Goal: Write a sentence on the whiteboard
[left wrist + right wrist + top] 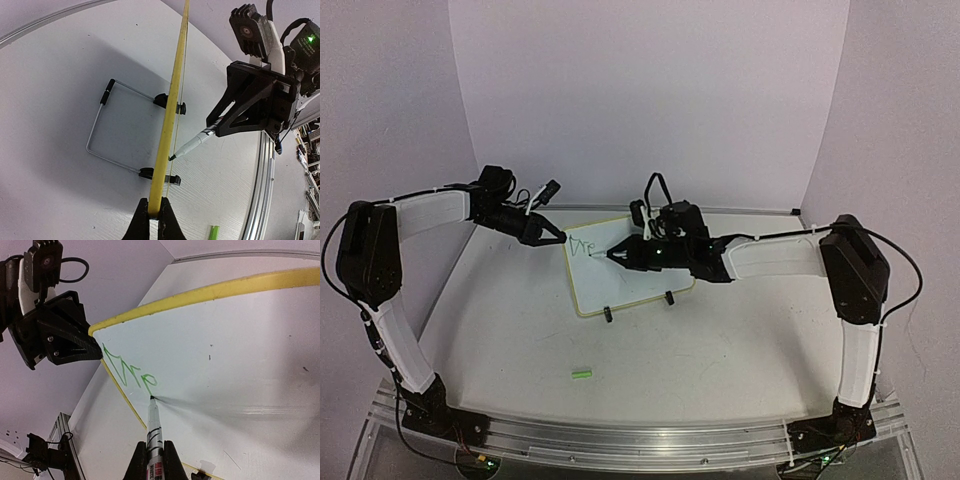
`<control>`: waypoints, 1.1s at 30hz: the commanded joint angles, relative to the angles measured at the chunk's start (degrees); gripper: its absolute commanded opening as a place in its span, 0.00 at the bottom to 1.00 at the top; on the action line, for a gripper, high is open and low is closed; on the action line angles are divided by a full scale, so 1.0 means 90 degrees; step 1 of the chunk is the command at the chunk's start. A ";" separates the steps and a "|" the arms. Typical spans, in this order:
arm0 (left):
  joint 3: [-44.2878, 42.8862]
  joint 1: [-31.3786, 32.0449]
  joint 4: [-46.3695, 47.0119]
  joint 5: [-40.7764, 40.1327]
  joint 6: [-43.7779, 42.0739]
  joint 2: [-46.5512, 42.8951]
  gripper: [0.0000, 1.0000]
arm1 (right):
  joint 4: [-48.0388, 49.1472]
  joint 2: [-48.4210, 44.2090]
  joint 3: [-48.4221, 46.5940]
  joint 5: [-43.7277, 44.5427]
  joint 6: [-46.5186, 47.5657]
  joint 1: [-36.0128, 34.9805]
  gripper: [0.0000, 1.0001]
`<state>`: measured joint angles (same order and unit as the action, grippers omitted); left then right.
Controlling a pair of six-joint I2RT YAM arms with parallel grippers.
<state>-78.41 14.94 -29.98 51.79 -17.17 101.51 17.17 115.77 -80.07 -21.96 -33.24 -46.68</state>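
**Top view.**
- Small glossy white whiteboard with a pale yellow rounded frame [642, 282]: propped tilted on two black feet in the middle of the white table [740, 345].
- Thin green scrawled sentence [583, 247]: only a few letters, at the board's upper left corner.
- Left gripper [558, 237]: fingers pinched on that corner.
- Right gripper [620, 256]: closed round a slim white marker [612, 255], tip at the board.
- Small green cap [581, 374]: lying on the table nearer the bases, well apart from the board.

**Left wrist view.**
- Whiteboard [170, 110] seen edge-on, with the left gripper [155, 212] fingers narrow and clamped on the frame.
- Grey wire stand [95, 135] behind the board.
- Marker [192, 145] on the writing side.

**Right wrist view.**
- Marker [153, 422] gripped tight, its tip touching the board just below the sentence [127, 372].
- Left gripper [95, 352] is just beside the first letter.
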 commanded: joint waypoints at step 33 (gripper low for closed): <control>-0.0116 0.0137 -0.0370 -0.0328 -0.0234 -0.0028 0.00 | 0.0711 -0.0549 0.0359 0.0147 -0.0242 0.0288 0.00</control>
<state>-78.43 15.03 -30.13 51.87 -17.82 101.51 21.27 110.56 -74.87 -19.79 -34.59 -44.57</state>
